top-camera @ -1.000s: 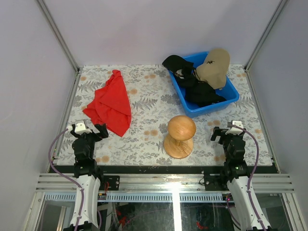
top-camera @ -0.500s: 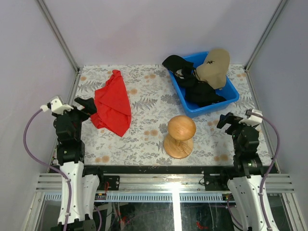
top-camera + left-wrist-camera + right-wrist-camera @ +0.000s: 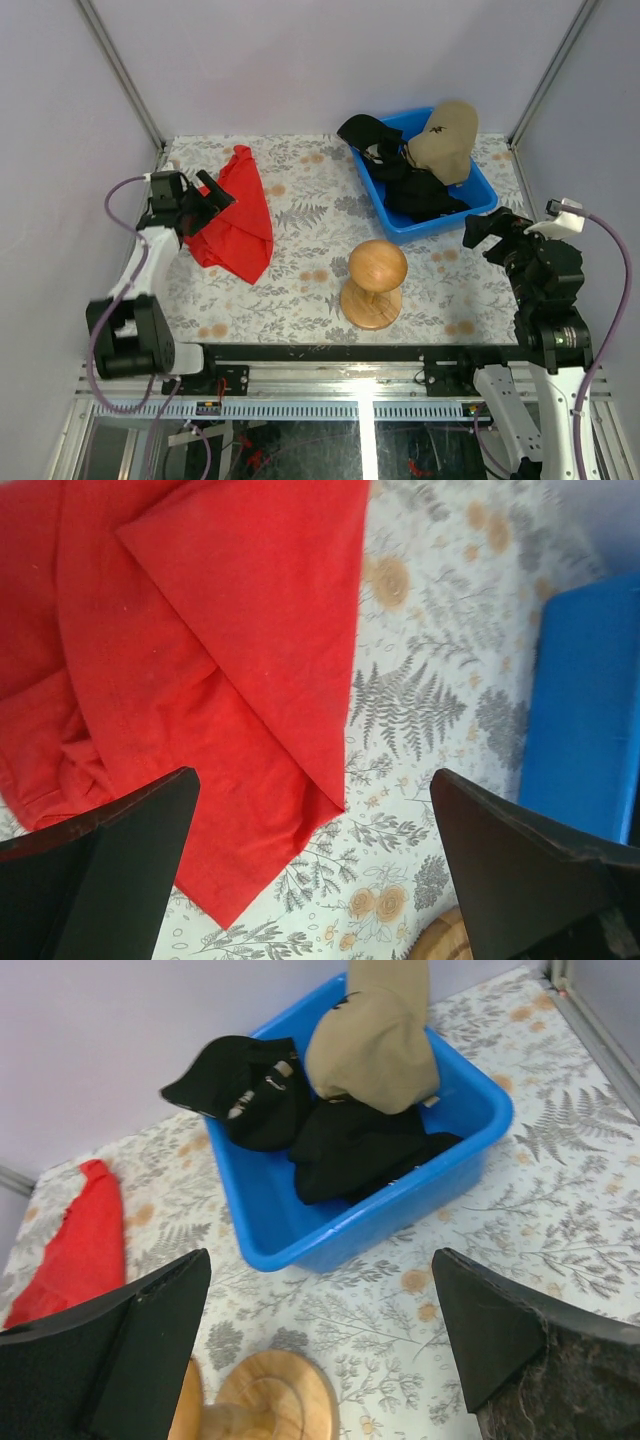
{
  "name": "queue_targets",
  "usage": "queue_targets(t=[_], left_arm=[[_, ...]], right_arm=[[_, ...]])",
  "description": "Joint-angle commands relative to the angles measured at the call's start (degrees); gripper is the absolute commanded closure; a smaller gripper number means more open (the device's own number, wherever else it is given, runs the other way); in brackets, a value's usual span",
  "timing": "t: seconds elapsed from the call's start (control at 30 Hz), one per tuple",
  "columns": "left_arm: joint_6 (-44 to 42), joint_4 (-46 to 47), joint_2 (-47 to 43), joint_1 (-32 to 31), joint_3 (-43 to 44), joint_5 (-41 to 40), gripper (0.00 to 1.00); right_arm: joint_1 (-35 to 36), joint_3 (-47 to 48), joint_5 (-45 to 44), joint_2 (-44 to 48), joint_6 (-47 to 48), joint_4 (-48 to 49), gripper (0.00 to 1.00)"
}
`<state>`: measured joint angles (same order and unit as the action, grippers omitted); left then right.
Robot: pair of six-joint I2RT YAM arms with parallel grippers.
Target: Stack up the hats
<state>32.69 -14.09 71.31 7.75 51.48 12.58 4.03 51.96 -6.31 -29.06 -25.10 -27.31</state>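
From above, one rectangular blue plastic bin (image 3: 440, 222) sits at the far right of the floral-patterned table (image 3: 300, 290). It holds all the hats. One soft tan cap with a small dark emblem (image 3: 445, 140) leans at the bin's far right corner and rises above the rim. One black cap (image 3: 360, 130) hangs over the far left rim. A dark heap of black caps (image 3: 425, 195) fills the middle; how many are in it cannot be told. None is stacked on the one round-topped wooden stand (image 3: 375, 280), which is upright and bare just in front of the bin. One crumpled red cloth (image 3: 240, 215) lies at the left.

There are two grippers. The left gripper (image 3: 207, 195) hangs over the red cloth's left edge and the right gripper (image 3: 488, 228) is near the bin's near right corner. Both have their fingers spread wide and hold nothing.

The left wrist view shows its two dark fingers far apart, with the folded red cloth below them, the bin's blue wall at the right edge and a sliver of the stand at the bottom.

The right wrist view shows its fingers equally wide apart, framing the bin. The tan cap rests on the black heap, and the rim-hung black cap shows small white marks.
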Motion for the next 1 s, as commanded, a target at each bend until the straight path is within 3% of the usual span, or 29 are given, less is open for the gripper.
queue_targets(t=[0.0, 0.3, 0.6, 0.77, 0.97], left_arm=[[-2.69, -12.24, 13.05, -0.59, 8.77, 5.00, 0.00], [0.08, -15.75, 24.27, -3.14, 11.82, 1.23, 0.00], [0.83, -16.42, 38.25, -6.38, 20.59, -6.00, 0.00], [-4.66, -21.40, 49.27, -6.25, 36.08, -12.17, 0.00], [-11.05, -30.64, 65.53, -4.05, 64.97, -14.96, 0.00]], right_arm=[[0.27, 8.13, 7.44, -3.71, -0.39, -7.20, 0.01], [0.27, 16.15, 6.79, -6.25, 2.91, -14.69, 0.01], [2.21, 19.68, 12.42, -9.17, -2.12, -14.74, 0.01], [2.21, 18.67, 14.87, -11.93, -0.83, -12.54, 0.01], [2.21, 17.11, 17.83, -17.21, 1.67, -13.86, 0.01]])
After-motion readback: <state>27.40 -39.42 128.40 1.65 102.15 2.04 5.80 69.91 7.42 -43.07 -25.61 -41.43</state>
